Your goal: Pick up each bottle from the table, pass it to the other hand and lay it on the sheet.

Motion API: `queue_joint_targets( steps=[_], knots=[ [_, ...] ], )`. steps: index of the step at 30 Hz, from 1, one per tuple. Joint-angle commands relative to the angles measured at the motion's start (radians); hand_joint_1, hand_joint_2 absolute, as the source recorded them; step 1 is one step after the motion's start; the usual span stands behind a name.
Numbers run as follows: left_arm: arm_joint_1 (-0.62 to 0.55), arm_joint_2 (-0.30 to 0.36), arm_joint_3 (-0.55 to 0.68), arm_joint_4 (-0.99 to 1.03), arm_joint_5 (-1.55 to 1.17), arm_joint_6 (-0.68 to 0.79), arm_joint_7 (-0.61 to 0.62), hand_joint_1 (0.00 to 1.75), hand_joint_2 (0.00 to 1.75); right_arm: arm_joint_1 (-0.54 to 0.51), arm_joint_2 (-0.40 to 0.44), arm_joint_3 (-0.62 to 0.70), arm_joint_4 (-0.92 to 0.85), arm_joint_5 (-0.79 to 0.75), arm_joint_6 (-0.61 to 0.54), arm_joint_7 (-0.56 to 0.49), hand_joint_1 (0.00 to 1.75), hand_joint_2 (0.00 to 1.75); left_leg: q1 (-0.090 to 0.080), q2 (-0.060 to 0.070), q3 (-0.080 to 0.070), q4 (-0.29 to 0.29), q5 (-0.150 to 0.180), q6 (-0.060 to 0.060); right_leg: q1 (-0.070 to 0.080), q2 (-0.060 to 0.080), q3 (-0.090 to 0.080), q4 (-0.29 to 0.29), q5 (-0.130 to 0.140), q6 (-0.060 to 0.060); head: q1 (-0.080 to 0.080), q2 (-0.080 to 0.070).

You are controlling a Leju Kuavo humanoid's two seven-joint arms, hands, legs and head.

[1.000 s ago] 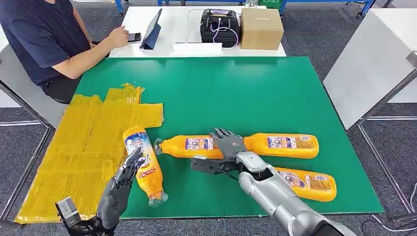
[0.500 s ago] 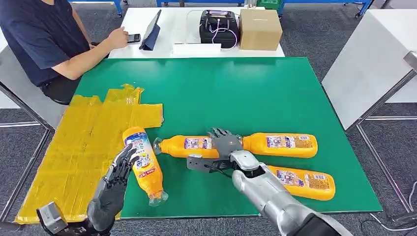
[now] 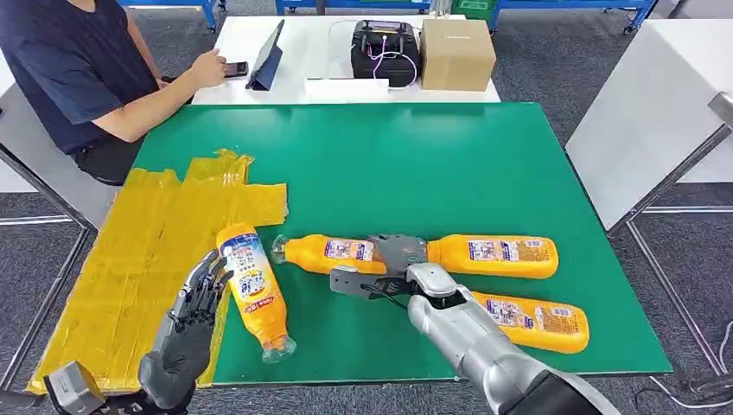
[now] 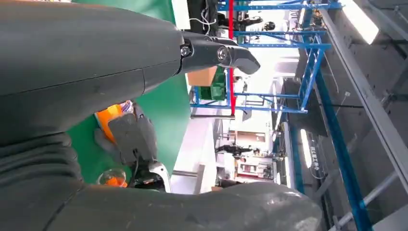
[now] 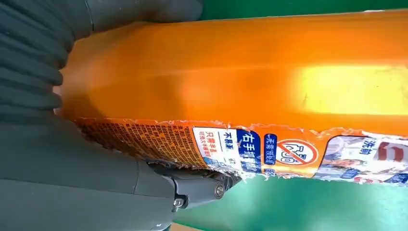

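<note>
Near the middle of the green table (image 3: 449,164) lies the bottle being worked (image 3: 333,254), orange, on its side, cap pointing left. Right hand (image 3: 393,259) sits on its base end, fingers curled over the body, thumb out to the near-left; right wrist view shows orange plastic and label (image 5: 250,91) hard against the palm, so it's grasping that bottle, which is not lifted off the table.

Second bottle (image 3: 493,255) lies in line just right of it, cap end touching the hand area. Third bottle (image 3: 532,321) lies near the front-right edge, partly behind the right forearm. Fourth bottle (image 3: 253,290) lies angled at front-left, cap toward the near edge, base end overlapping the yellow sheet (image 3: 147,251).

Left hand (image 3: 186,333) hovers just left of the fourth bottle, fingers extended and spread, holding nothing; fingertips well clear of its label.

Far left, a seated person (image 3: 78,69) touches a phone (image 3: 236,67) on the white table (image 3: 302,52); a tablet (image 3: 266,54), black device (image 3: 385,49) and cardboard box (image 3: 458,54) sit there too.
</note>
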Motion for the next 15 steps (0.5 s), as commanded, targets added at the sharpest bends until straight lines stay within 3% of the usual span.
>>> queue_joint_targets(
  steps=[1,9,12,13,15],
  knots=[
    [-0.001,-0.020,0.033,0.013,0.000,0.002,0.008,0.00,0.00,0.037,-0.009,-0.021,0.077,-0.002,0.005,-0.004,1.75,1.75,0.000,0.000,0.001,-0.001,0.000,0.000,0.000,-0.001,0.002,-0.002,0.000,0.000,0.000,0.000],
    [0.020,-0.050,0.070,0.001,0.020,0.018,0.027,0.00,0.00,0.054,-0.025,-0.109,-0.007,-0.032,-0.073,-0.026,1.75,1.75,0.000,0.000,0.001,-0.001,0.000,0.000,0.000,-0.001,0.002,-0.002,0.000,0.000,0.000,0.000],
    [0.076,-0.130,0.145,-0.034,0.076,0.032,0.057,0.00,0.00,0.146,-0.035,-0.231,-0.239,-0.071,-0.209,-0.035,1.75,1.75,0.001,0.002,0.000,-0.002,0.001,-0.001,0.001,0.000,0.001,-0.003,0.001,0.000,0.000,0.000],
    [0.096,-0.154,0.168,-0.050,0.098,0.026,0.078,0.00,1.75,0.200,-0.033,-0.268,-0.364,-0.088,-0.245,-0.045,1.75,1.75,0.001,0.002,-0.001,-0.001,0.000,0.000,0.001,0.000,0.001,-0.002,0.001,0.000,0.000,0.000],
    [0.134,-0.207,0.218,-0.078,0.140,0.007,0.107,0.00,1.75,0.338,-0.035,-0.295,-0.694,-0.120,-0.254,-0.062,1.75,1.75,0.001,0.003,-0.002,0.000,-0.001,0.000,0.001,0.001,0.006,-0.002,0.000,0.000,0.000,0.000]
  ],
)
